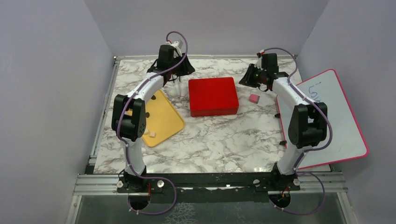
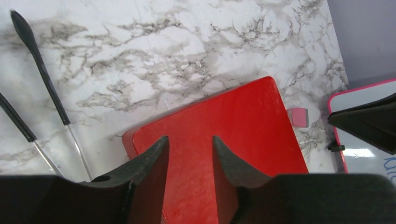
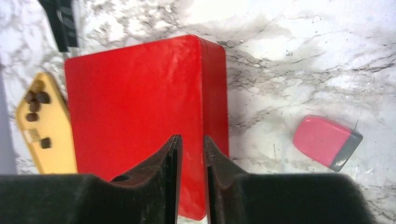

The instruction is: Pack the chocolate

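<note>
**Both jaws parted, nothing held**

Blue handwriting is seen on the whiteboard [image 1: 345, 126], right of the red box [image 1: 213, 95], but it cannot be read. The left gripper [image 2: 189, 142] is held partly open and the right gripper [image 3: 191, 138] only narrowly open. Nothing is gripped by either. The chocolate [image 3: 33, 106] is found on the yellow tray [image 1: 166, 119], left of the box.

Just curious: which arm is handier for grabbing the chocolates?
Left arm, probably: the small brown chocolate pieces lie on the flat yellow tray beside it; the rectangular red box separates the right arm from them.
</note>
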Available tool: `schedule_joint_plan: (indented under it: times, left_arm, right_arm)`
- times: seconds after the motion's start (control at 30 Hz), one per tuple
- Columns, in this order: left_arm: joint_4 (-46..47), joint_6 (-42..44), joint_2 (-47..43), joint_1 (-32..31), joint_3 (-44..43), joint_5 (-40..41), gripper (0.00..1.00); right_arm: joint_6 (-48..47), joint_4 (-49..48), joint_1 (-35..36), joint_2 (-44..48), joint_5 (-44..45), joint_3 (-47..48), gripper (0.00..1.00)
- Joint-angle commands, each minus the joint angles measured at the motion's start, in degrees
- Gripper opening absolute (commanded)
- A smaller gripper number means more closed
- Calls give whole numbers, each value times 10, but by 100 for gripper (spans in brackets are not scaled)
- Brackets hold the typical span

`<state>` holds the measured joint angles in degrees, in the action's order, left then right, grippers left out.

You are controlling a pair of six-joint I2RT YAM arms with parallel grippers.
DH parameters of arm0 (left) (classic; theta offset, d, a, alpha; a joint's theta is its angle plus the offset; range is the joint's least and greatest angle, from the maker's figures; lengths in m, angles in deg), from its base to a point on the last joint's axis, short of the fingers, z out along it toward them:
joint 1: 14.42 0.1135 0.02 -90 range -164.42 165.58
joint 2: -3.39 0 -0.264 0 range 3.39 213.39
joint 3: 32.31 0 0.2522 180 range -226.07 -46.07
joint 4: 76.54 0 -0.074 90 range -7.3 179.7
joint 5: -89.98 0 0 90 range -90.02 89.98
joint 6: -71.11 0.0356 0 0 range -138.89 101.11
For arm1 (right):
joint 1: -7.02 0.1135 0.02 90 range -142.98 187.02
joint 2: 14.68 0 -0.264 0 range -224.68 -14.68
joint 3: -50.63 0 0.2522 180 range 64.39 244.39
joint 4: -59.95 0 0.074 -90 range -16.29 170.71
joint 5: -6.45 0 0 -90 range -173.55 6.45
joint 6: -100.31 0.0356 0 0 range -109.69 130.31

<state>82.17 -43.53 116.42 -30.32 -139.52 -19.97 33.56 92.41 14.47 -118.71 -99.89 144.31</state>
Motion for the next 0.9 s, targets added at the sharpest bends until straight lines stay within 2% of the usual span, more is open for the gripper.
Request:
schedule_joint_plan:
  times: [0.0,0.07,0.27,0.53,0.87]
  left_arm:
    - [9,-9,-1,-11,47,-38,36]
    - [24,-12,-4,-15,65,-40,33]
    - [50,-15,11,-21,94,-43,30]
    - [59,-6,37,-21,113,-34,30]
    - [60,-6,56,-22,112,-39,32]
  right_arm:
    - [-21,73,5,41,-10,32,16]
    - [-26,90,10,58,-11,23,2]
    - [-38,96,51,123,48,-27,1]
    - [-51,134,112,112,122,-36,1]
    - [-62,180,149,98,213,-12,1]
